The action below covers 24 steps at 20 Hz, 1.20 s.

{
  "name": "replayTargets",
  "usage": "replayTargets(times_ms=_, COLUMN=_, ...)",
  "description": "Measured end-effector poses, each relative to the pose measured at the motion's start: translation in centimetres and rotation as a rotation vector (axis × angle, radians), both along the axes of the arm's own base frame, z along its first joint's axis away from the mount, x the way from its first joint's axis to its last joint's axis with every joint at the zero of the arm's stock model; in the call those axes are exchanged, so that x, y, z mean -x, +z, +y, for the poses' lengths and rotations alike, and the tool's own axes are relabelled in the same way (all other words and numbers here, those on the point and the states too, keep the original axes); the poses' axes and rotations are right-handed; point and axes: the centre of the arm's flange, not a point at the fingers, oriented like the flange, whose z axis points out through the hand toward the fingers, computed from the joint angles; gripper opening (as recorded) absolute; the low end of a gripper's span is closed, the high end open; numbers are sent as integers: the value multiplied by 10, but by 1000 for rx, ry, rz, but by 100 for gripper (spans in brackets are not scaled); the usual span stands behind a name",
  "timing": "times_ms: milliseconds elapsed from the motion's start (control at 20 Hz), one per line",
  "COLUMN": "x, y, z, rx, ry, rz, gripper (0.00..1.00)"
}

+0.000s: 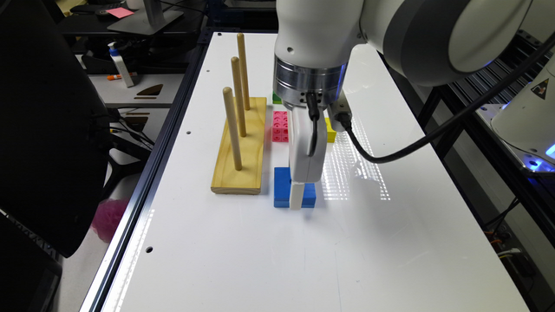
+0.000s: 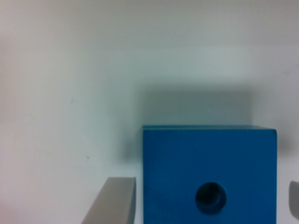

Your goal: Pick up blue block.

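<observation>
The blue block [image 1: 282, 186] lies flat on the white table [image 1: 243, 251], close to the near end of the wooden peg base. In the wrist view the blue block [image 2: 187, 163] is a flat square with a round centre hole. My gripper [image 1: 299, 193] is lowered over it, one white finger down in front of the block's near face. In the wrist view the gripper [image 2: 205, 200] is open and straddles the block. One finger [image 2: 117, 200] stands a narrow gap off one side, and the other finger [image 2: 294, 193] is just off the opposite side.
A wooden base [image 1: 243, 147] with three upright pegs stands at the exterior view's left of the block. A pink block [image 1: 280, 126], a yellow block [image 1: 331, 130] and a green block [image 1: 276, 98] sit farther back, partly behind the arm. A black cable [image 1: 390, 154] hangs at the right.
</observation>
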Motion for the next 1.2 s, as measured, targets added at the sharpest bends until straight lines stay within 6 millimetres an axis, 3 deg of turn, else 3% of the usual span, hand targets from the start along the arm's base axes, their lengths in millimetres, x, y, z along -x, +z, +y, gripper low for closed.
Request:
replayTargets(times_ms=50, x=1, y=-9, z=0, rx=-1, ry=0, rz=2, gripper=100)
replayTargets(times_ms=250, x=-4, y=-9, z=1, rx=0, ry=2, rz=-7, gripper=100)
replayTargets(times_ms=300, x=-4, y=-8, z=1, rx=-1, ry=3, rz=-8, gripper=0)
replayTargets(times_ms=850, x=-4, y=-7, z=1, rx=0, ry=3, rz=-9, gripper=0)
replayTargets(times_ms=1200, x=-6, y=28, z=0, rx=12, ry=8, rz=-3, gripper=0)
